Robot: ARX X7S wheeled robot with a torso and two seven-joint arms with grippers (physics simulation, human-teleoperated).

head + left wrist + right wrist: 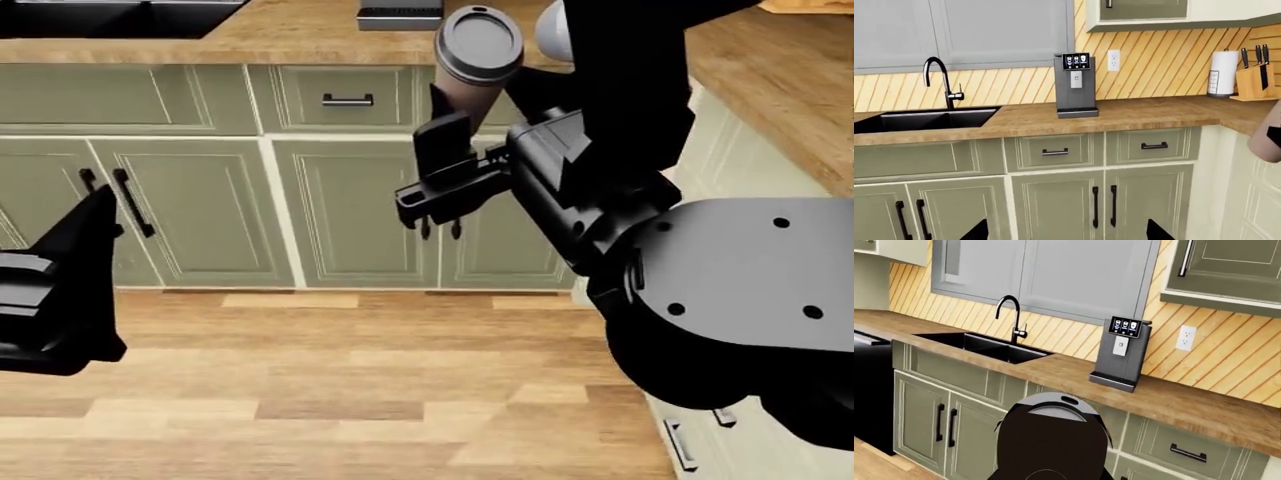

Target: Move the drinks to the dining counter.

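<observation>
The wood table (307, 35) runs along the wall over green cabinets (200, 190), with a sink (927, 120) and a coffee machine (1075, 85) on it. The right gripper (447, 195) carries the cup (474, 60) in the air in front of the cabinets, tilted, fingers clamped on its lower wall – no white table is in view. The left gripper (60, 290) hangs low; whether its fingers are apart I cannot tell. The cup looks light, thin-walled, easily crushed – best held mid-body, below the lid
</observation>
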